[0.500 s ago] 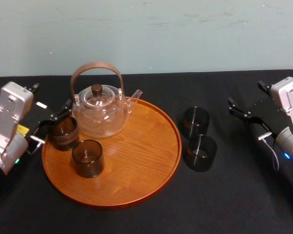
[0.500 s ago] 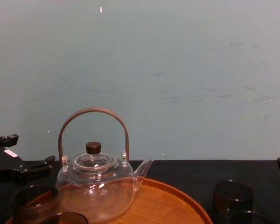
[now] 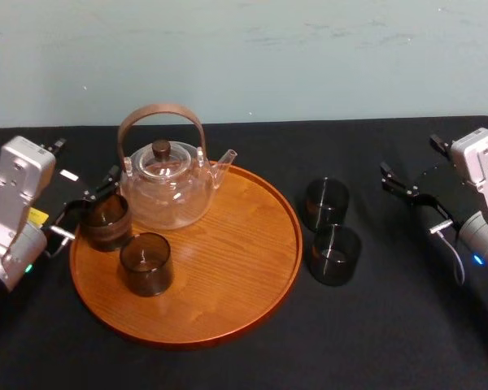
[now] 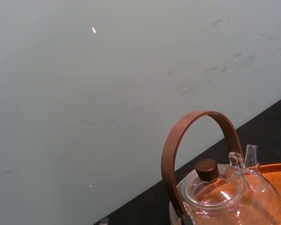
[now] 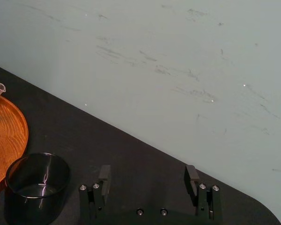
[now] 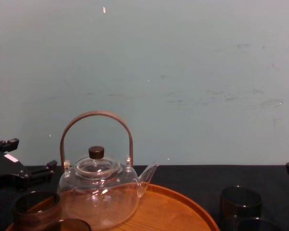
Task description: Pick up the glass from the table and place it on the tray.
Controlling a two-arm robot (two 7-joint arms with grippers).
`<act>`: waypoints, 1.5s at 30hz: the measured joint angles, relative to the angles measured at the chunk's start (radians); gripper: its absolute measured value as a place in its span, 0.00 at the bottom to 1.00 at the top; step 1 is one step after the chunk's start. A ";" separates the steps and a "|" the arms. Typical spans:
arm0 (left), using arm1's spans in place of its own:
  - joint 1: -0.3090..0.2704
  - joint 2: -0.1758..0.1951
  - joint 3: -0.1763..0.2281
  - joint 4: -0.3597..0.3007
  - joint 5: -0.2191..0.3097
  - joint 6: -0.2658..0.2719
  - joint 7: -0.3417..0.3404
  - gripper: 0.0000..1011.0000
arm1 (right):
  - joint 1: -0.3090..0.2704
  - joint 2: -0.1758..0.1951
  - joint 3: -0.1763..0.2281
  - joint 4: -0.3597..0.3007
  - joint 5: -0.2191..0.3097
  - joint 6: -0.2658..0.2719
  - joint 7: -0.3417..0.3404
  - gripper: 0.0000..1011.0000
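Glasses (image 3: 325, 201): 2 on the tray (image 3: 228, 244) by the left gripper (image 3: 85, 210), hold unclear; 2 on the table (image 3: 374, 325) near the empty, wide-open right gripper (image 5: 147, 172).

The left arm (image 3: 16, 203) and right arm (image 3: 481, 191) each end in a boxy silver-grey housing. The left has a yellow sticker (image 3: 37, 217) and a green light (image 3: 28, 268), and the right has a blue light (image 3: 476, 260) and a thin grey cable (image 3: 454, 248). The left gripper (image 3: 85, 207), which bears a small white label (image 3: 67, 174), and the right gripper (image 3: 415, 203) are matte black frames of slim bars. In the right wrist view, the right gripper's fingers (image 5: 104, 174) are short, square-tipped black blocks on mounts with paired silver screws (image 5: 202, 186), and two more screws sit in the black base between them.
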 joint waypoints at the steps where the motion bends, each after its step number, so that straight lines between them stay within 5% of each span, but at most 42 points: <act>1: 0.000 0.000 0.000 0.000 0.000 0.000 0.000 0.99 | 0.000 0.000 0.000 0.000 0.000 0.000 0.000 0.99; 45: 0.000 0.000 0.000 0.000 0.000 0.000 0.000 0.99 | 0.000 0.000 0.000 0.000 0.000 0.000 0.000 0.99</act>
